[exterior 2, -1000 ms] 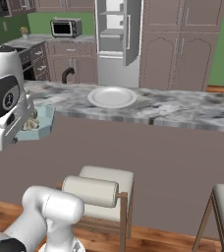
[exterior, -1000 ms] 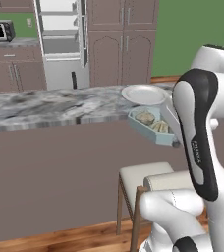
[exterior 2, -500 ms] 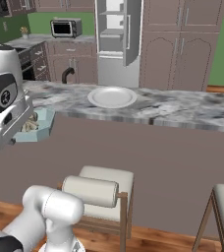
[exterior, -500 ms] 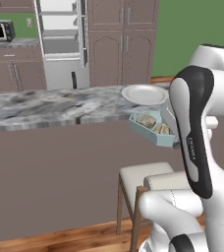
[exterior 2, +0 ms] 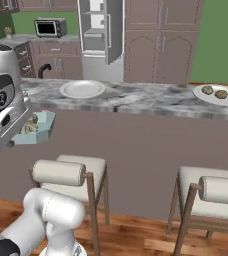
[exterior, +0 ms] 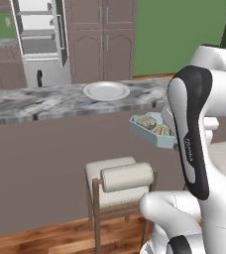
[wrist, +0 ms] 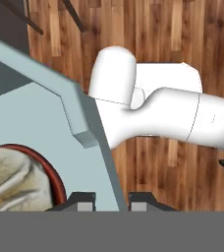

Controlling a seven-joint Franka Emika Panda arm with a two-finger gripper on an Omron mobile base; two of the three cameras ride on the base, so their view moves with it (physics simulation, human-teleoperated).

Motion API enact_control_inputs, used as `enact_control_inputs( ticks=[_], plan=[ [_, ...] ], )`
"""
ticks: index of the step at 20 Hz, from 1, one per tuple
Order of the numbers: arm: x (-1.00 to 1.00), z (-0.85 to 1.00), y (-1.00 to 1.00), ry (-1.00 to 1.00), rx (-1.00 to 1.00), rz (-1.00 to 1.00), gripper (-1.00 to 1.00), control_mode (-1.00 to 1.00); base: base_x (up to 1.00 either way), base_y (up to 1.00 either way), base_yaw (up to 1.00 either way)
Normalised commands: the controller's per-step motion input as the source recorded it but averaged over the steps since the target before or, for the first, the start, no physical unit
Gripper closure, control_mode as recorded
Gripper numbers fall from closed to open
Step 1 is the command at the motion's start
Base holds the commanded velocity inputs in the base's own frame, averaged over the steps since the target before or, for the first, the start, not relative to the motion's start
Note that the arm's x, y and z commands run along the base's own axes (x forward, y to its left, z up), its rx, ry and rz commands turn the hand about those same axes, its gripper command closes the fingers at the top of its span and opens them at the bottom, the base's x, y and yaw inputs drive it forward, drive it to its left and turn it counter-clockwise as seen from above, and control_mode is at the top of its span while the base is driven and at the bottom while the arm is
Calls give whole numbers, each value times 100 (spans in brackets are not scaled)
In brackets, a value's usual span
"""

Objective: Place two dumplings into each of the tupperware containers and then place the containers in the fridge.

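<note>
My gripper is shut on the rim of a pale teal tupperware container, held in the air beside the arm and below counter height. In the left base view this container carries two tan dumplings, and the white arm hides the gripper. From the right it appears as the container with dumplings. One dumpling lies close in the hand view. Two more dumplings rest on a plate at the counter's right. The fridge stands open at the back. The second container is out of view.
A marble counter runs across, with an empty round white plate on it. Padded stools stand in front of the counter. Brown cabinets flank the fridge, and a black microwave sits at the back left.
The whole scene has slid left in both base views, so the base has moved. A plate with two dumplings has come into the right base view. The container stays in the gripper.
</note>
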Motion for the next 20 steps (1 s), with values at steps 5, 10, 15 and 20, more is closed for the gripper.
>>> enact_control_inputs(
  ticks=[5,10,15,20],
  plan=[
    [0,0,0,0,0,0,100,100,-10,-100,-20],
    [0,0,0,0,0,0,100,100,0,-100,-18],
    [0,0,0,0,0,0,100,100,1,-100,-15],
    [0,0,0,0,0,0,100,100,18,-100,-6]
  ],
)
